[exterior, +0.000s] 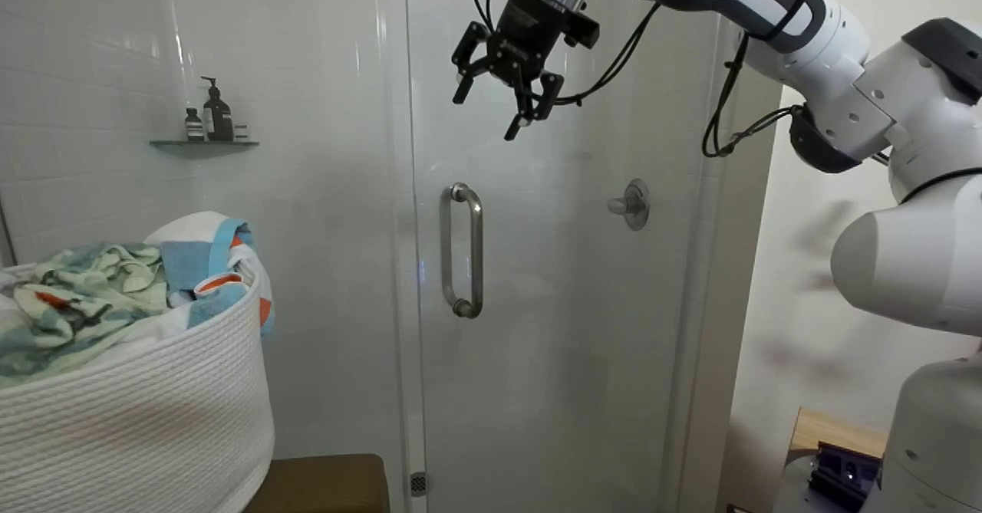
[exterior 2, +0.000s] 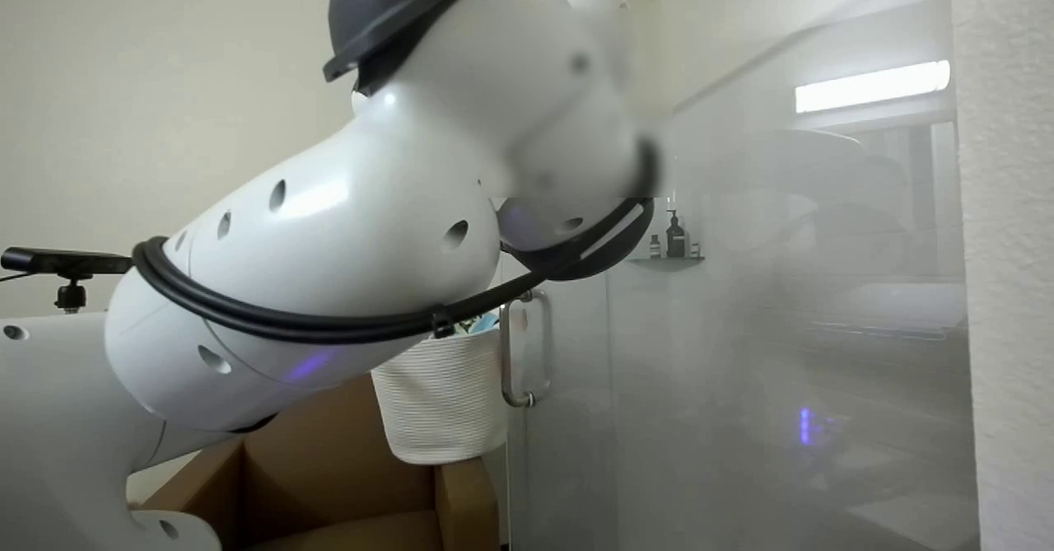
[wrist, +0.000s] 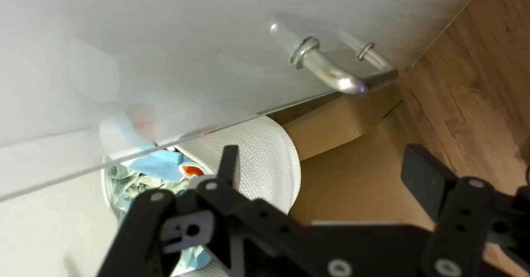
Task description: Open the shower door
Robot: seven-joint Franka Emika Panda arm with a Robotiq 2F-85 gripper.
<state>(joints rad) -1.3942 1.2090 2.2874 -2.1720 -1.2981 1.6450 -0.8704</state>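
Note:
The shower door is a clear glass panel in an exterior view. It looks in line with the fixed panel beside it. Its silver bar handle stands upright near the door's left edge there. The handle also shows, partly behind the arm's cable, in an exterior view. In the wrist view the handle juts from the door glass, ahead of the fingers. My gripper is open, tilted downward, above the handle and apart from it. The wrist view shows nothing between its spread fingers. The arm hides the gripper in an exterior view.
A white woven basket with towels sits on a brown chair, left of the door. The fixed glass panel is beside the door. A shelf with bottles and a shower knob show through the glass.

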